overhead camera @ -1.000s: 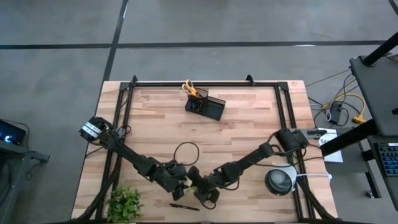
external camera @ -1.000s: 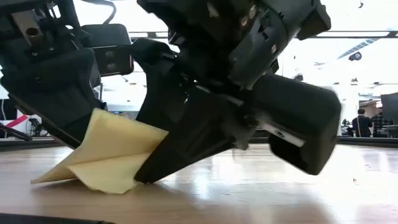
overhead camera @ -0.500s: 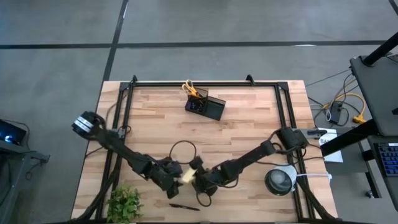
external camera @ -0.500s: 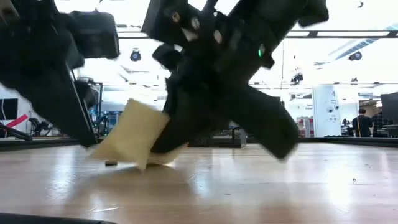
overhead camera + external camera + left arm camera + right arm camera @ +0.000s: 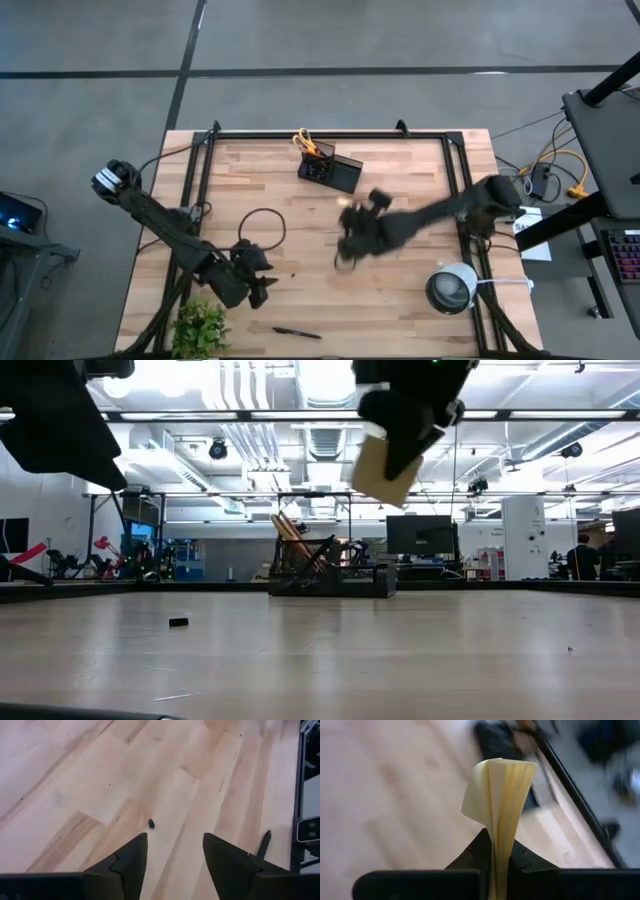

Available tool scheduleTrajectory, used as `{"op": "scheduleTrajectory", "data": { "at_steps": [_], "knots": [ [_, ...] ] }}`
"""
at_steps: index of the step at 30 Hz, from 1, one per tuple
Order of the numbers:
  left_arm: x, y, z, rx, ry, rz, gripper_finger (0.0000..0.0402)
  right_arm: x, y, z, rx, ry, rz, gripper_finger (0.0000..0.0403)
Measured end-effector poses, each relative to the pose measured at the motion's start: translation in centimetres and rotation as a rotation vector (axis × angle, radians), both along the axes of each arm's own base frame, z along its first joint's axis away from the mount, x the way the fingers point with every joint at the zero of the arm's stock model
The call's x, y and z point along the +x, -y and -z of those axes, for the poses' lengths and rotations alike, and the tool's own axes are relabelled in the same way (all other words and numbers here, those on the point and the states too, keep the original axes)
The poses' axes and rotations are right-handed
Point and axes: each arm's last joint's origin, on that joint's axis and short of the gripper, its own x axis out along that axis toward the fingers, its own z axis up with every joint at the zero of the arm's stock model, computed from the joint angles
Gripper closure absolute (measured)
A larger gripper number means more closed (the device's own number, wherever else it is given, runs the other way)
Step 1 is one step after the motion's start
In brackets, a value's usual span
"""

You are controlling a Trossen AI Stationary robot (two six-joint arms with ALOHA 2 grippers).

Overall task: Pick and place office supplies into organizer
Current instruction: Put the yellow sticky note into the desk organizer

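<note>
The yellow sticky-note pad (image 5: pixel 500 790) hangs in the air, with my right gripper (image 5: pixel 352 228) shut on it above the table's middle. In the low view the pad (image 5: pixel 385 465) is high above the wood. The dark organizer (image 5: pixel 335 172) stands at the far middle, with yellow-handled scissors (image 5: pixel 304 143) upright in it. My left gripper (image 5: pixel 172 855) is open above bare wood at the near left, touching nothing. A tiny black clip (image 5: pixel 151 823) lies ahead of it. A black pen (image 5: pixel 297 332) lies near the front edge. My right gripper pinches the sticky-note pad between its two fingers (image 5: pixel 475 852) at one edge (image 5: pixel 499 837). The sheets fan out and bend beyond the fingertips. The pad is lifted clear of the table and sticks out from the fingers, tilted (image 5: pixel 383 470).
A green plant (image 5: pixel 200 325) stands at the near left corner and a round grey-white lamp (image 5: pixel 452 288) at the near right. A black cable loop (image 5: pixel 262 228) lies by the left arm. Black frame rails (image 5: pixel 460 180) run along the table's sides.
My right gripper has shut on the sticky-note pad, lifted it off the table and carried it up and toward the far right, nearer the organizer. My left gripper has drawn back from the pad toward the table's left edge and stays open.
</note>
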Motion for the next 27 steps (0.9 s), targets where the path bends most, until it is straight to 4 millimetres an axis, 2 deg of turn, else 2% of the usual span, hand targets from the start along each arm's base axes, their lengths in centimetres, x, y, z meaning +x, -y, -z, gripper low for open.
{"op": "scheduleTrajectory", "data": {
  "at_steps": [3, 8, 11, 15, 20, 24, 27],
  "knots": [
    [0.1, 0.1, 0.2, 0.011, 0.006, -0.008, 0.0224, -0.1, 4.0, -0.7, 0.074, -0.036, 0.072, 0.0394],
    [0.6, 0.5, 0.8, 0.016, 0.011, -0.014, 0.0224, 1.2, 10.4, -0.2, 0.097, -0.148, -0.022, 0.0394],
    [1.0, 0.7, 1.2, 0.036, 0.031, -0.036, 0.0224, 1.3, 13.1, 0.2, 0.088, -0.225, -0.080, 0.0394],
    [1.3, 0.7, 1.8, 0.073, 0.036, -0.068, 0.0224, 1.3, 15.4, 1.3, 0.098, -0.316, -0.118, 0.0394],
    [1.6, 0.6, 2.5, 0.049, 0.031, -0.131, 0.0224, 2.7, 17.6, 3.5, 0.098, -0.349, -0.215, 0.0394],
    [1.7, 0.5, 2.7, 0.034, 0.026, -0.157, 0.0224, 3.6, 19.5, 6.4, 0.084, -0.478, -0.259, 0.0394],
    [1.7, 0.4, 2.8, 0.011, 0.026, -0.185, 0.0224, 3.7, 21.2, 8.2, 0.065, -0.544, -0.194, 0.0394]
  ]
}}
